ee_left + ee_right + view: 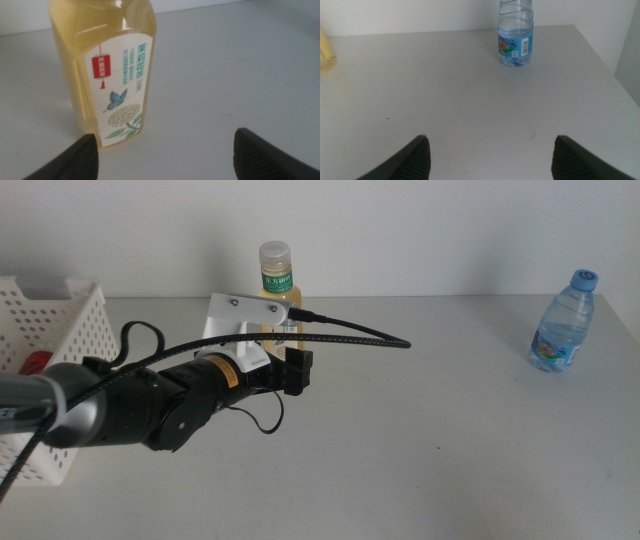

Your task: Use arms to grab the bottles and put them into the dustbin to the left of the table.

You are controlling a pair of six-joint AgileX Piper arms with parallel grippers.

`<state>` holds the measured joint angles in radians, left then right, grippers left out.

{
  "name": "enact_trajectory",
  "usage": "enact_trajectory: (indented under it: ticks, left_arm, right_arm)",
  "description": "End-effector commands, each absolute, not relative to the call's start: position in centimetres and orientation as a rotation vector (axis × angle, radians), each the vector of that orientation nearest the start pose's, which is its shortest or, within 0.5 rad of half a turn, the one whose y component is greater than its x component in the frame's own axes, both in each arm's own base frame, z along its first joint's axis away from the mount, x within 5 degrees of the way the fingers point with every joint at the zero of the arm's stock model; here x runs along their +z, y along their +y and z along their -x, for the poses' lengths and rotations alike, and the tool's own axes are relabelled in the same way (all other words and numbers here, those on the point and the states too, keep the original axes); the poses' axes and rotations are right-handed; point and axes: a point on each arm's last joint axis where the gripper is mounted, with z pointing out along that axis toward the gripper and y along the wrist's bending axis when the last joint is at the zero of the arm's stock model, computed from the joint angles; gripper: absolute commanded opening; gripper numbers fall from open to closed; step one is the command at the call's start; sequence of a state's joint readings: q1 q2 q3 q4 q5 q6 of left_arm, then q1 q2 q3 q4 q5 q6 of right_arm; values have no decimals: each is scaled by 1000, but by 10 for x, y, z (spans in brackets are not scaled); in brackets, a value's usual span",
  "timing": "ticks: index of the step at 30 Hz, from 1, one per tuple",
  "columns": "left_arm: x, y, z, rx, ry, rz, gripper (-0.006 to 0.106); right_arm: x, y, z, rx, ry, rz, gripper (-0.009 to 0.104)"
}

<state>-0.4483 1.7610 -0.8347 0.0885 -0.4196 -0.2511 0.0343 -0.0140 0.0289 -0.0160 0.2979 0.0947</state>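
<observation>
My left gripper (pixel 165 150), jaws spread, faces the tea bottle (pixel 107 65) at frame upper left. Full, heavyish, slick plastic: grip mid-label. Right gripper (pixel 490 155) waits, jaws spread.

Left pincer (pixel 165 150) gapes wide (right pincer (pixel 490 155) likewise, waiting).

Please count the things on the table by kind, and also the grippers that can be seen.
Yellow tea bottle: 1
Clear water bottle: 1
White basket: 1, a red thing inside
Grippers: 2, left gripper, right gripper
Total: 6
</observation>
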Motion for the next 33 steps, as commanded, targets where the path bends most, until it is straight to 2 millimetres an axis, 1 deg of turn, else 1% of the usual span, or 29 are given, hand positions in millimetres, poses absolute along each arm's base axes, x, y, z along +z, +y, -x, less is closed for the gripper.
enact_trajectory:
  ticks: [1,7,12,16,24,33]
  left_arm:
    - [211,-169,-336,-489,1845,-266,91]
    - [213,-179,-363,-464,1809,-256,91]
    - [212,-182,-377,-433,1807,-227,91]
    - [212,-179,-380,-411,1797,-184,91]
    - [212,-177,-381,-369,1792,-195,91]
    - [209,-167,-385,-342,1821,-185,91]
  right_arm:
    - [188,1,-54,59,1694,-28,62]
    - [188,1,-54,59,1694,-28,62]
    - [188,1,-54,59,1694,-28,62]
    - [188,1,-54,59,1694,-28,62]
    - [188,1,-54,59,1694,-28,62]
    - [188,1,-54,59,1694,-28,62]
